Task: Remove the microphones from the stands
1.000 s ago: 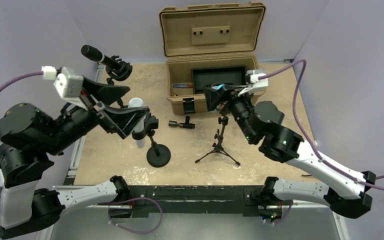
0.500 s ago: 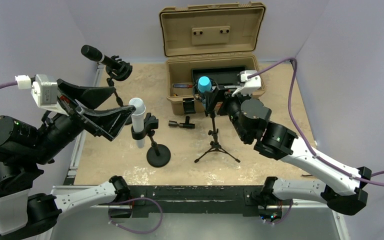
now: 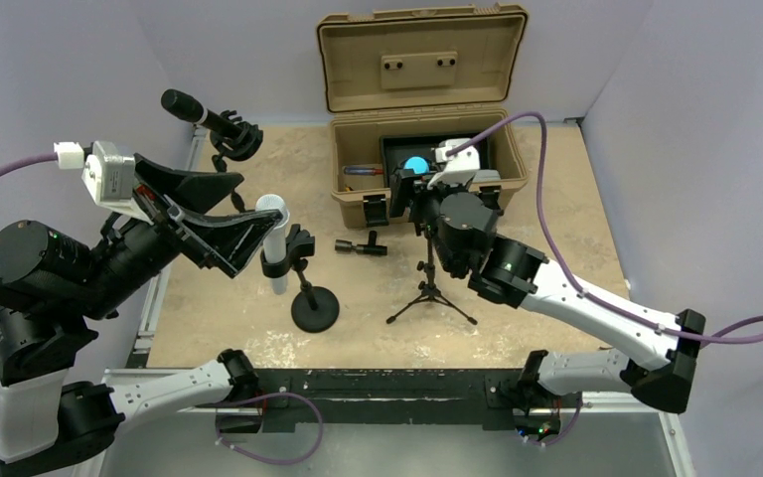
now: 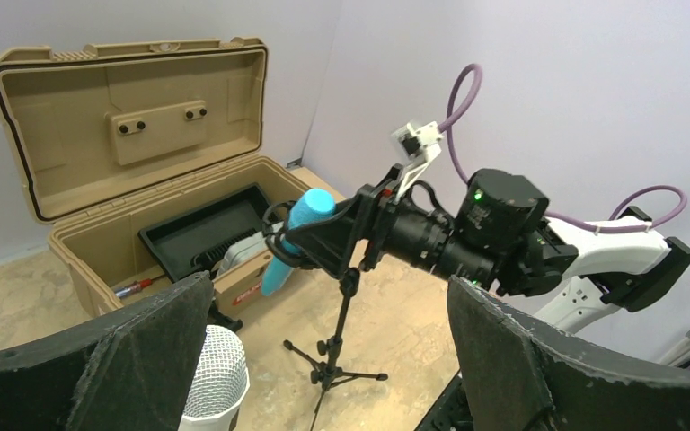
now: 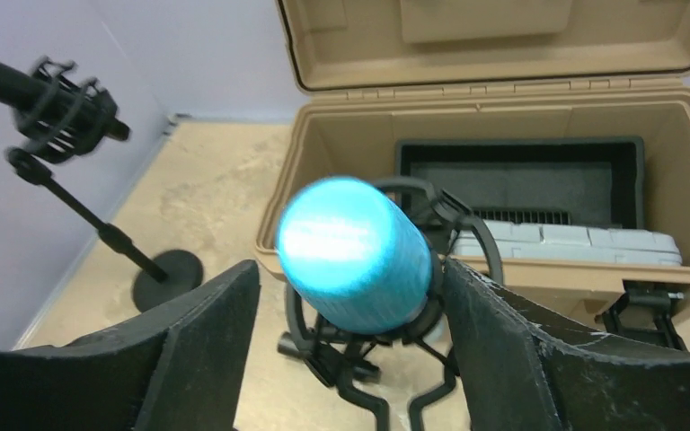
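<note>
A blue microphone [image 5: 355, 251] sits in a black shock mount on a thin tripod stand [image 3: 430, 290]; it also shows in the top view [image 3: 415, 164] and the left wrist view [image 4: 292, 235]. My right gripper [image 5: 352, 269] is open with the blue microphone between its jaws, a gap on the left side and the right finger [image 5: 521, 350] close to the mount. A white microphone [image 3: 273, 237] stands clipped on a round-base stand [image 3: 315, 308]. My left gripper [image 3: 258, 201] is open and empty just left of it. The microphone's mesh head [image 4: 216, 377] lies by the left finger.
An open tan case [image 3: 422, 149] with a black tray stands at the back. A black microphone on its own stand [image 3: 221, 127] is at the back left. A small black clip [image 3: 361, 246] lies on the table between the two stands.
My right gripper has moved down and turned so its jaws now straddle the blue microphone. My left gripper has barely moved and still hovers open beside the white microphone.
</note>
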